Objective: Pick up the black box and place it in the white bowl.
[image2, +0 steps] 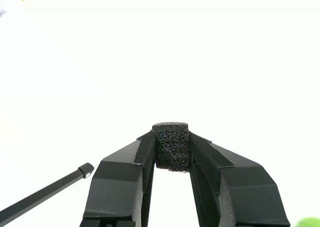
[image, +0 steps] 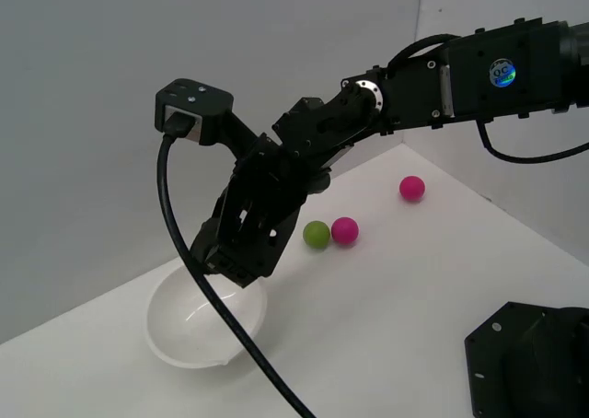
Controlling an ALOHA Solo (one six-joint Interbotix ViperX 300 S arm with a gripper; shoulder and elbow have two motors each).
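In the wrist view my gripper (image2: 171, 142) is shut on the black box (image2: 171, 147), a small matte black foam cube pinched between the fingertips against a washed-out white background. In the exterior view the gripper (image: 230, 269) hangs over the far rim of the white bowl (image: 198, 337), which stands on the table at the exterior view's left. The box itself is hidden behind the fingers in the exterior view. A black cable crosses in front of the bowl.
A green ball (image: 317, 234) and a magenta ball (image: 345, 229) lie together beyond the bowl; a second magenta ball (image: 412, 188) lies farther back. A black base block (image: 529, 363) sits at the lower corner on the exterior view's right. Grey walls enclose the white table.
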